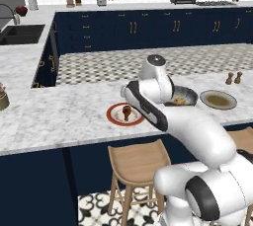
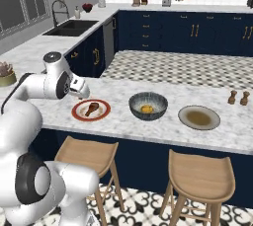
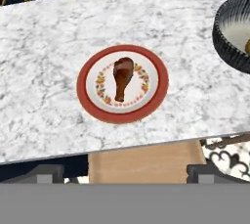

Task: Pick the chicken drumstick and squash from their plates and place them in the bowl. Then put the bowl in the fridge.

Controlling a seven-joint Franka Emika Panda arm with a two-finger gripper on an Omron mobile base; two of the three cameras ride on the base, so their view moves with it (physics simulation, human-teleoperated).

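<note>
Midway through the job, the white arm's gripper [image 2: 85,92] hangs above the marble island counter [image 1: 59,116], well over the red-rimmed plate [image 3: 88,101] on which the chicken drumstick [image 3: 122,77] lies untouched. In the hand view the drumstick sits near the plate's middle, thick end up and thin bone end pointing down toward the wooden stool [image 3: 146,162] beneath the counter's edge. The two dark finger tips rise far apart at the bottom corners of that view, so the jaws stand wide open and hold nothing.

One half of the loading looks done. In the right base view a small yellow-orange lump, taken to be the squash [image 2: 147,108], rests inside the dark ribbed bowl [image 2: 136,110], which stands on the counter between the red-rimmed plate and the grey-beige plate [image 2: 199,117]. That second plate now carries no food, though a brownish patch colours its centre. Two small pepper mills [image 2: 237,97] stand beyond it.

What remains, by this reading, is the larger share: the gripper has yet to descend on the drumstick, close on it, carry it the short way sideways to the bowl and drop it beside the squash. After that the bowl itself must be lifted and taken to the fridge; the navy cabinets [image 2: 163,32] and the sink [image 2: 69,27] line the far walls.
</note>
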